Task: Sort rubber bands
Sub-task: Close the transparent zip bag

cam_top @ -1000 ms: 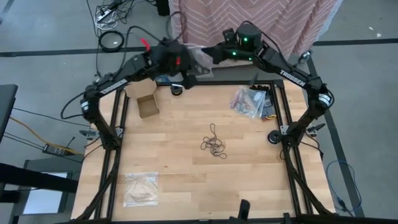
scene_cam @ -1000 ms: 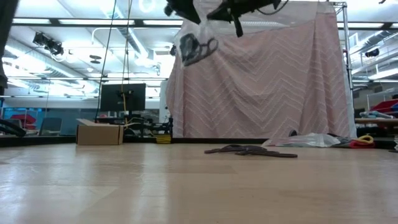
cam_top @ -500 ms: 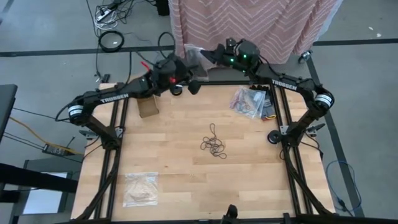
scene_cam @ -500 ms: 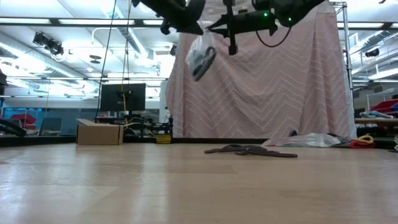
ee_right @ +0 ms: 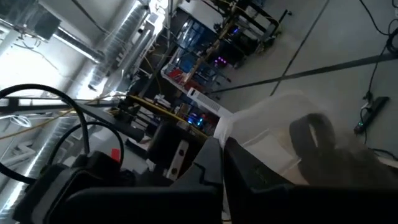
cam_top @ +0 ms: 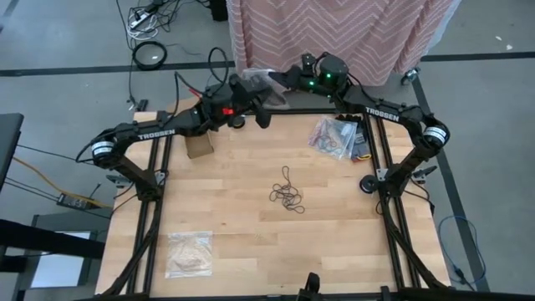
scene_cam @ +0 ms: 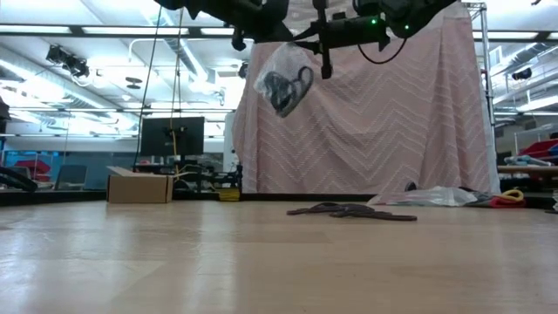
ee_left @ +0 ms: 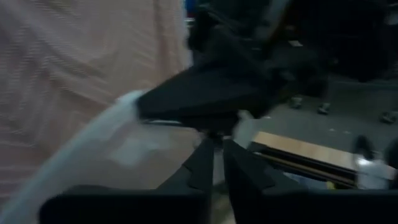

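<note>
A clear crinkly plastic bag point(scene_cam: 283, 77) with large black rubber bands point(scene_cam: 281, 85) inside hangs high over the table's far edge, between both grippers. My left gripper point(cam_top: 253, 102) is shut beside it on the left. My right gripper point(cam_top: 278, 79) is shut on it from the right. A loose pile of black rubber bands point(cam_top: 288, 195) lies flat at mid-table. A clear bag of mixed coloured bands point(cam_top: 333, 135) lies by the right rail. A clear bag of tan bands point(cam_top: 190, 252) lies near the left near corner. My left gripper is shut at the hanging bag's upper edge point(scene_cam: 272, 51), coming at it from the table's left; in the left wrist view the fingers point(ee_left: 202, 167) almost meet, and what lies between them stays unclear. My right gripper pinches the bag's top edge point(ee_right: 239, 124) between its two fingers, reaching level from the table's right. The bag is lifted clear and hangs below, the black bands point(ee_right: 309, 134) sagging in its bottom.
A small cardboard box point(cam_top: 199, 144) stands by the left rail near the far edge. A pink zigzag-patterned cloth point(scene_cam: 375, 122) hangs behind the far edge. Bare wood point(cam_top: 251, 234) lies around the central pile. Cables point(cam_top: 150, 52) run on the floor beyond the table.
Both grippers have come down a little, the left arm stretching out toward the right. The bag has stayed in their hold, dropped slightly, swung to a tilt and hung back.
</note>
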`<state>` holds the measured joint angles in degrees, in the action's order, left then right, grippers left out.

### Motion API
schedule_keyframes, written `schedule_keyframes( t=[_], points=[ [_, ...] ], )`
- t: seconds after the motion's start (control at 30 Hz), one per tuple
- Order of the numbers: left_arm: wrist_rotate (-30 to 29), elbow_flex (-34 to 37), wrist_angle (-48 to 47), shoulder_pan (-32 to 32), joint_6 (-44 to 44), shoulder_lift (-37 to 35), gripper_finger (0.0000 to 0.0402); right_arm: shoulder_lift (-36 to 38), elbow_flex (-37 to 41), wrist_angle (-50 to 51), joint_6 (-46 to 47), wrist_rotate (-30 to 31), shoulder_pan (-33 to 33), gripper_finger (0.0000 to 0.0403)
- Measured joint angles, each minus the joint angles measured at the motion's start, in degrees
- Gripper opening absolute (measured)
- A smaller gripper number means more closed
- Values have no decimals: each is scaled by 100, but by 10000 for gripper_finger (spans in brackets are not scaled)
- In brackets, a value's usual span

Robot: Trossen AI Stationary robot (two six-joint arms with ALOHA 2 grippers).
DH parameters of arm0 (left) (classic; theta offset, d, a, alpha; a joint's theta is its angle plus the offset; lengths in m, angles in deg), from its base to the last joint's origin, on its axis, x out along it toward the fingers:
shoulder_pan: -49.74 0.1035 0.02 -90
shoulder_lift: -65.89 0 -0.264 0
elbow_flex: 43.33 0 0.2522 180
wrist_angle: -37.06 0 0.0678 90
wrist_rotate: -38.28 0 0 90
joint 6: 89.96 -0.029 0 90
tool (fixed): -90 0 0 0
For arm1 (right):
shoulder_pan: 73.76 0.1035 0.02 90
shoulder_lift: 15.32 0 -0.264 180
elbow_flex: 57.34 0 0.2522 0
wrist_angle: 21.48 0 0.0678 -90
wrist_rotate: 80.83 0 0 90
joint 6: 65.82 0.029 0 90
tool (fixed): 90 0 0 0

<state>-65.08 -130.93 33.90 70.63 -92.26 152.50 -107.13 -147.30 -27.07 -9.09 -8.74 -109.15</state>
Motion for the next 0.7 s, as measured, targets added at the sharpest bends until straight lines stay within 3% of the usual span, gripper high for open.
schedule_keyframes(
  t=[0.43, 0.7],
  points=[
    [-613, -88, 37, 47, 321, 295, 233, 0, 0, 28, -2, -140, 2, 0],
    [-734, -432, 4, 0, 589, 795, 268, 0, 0, 89, -33, -178, 0, 0]
  ],
)
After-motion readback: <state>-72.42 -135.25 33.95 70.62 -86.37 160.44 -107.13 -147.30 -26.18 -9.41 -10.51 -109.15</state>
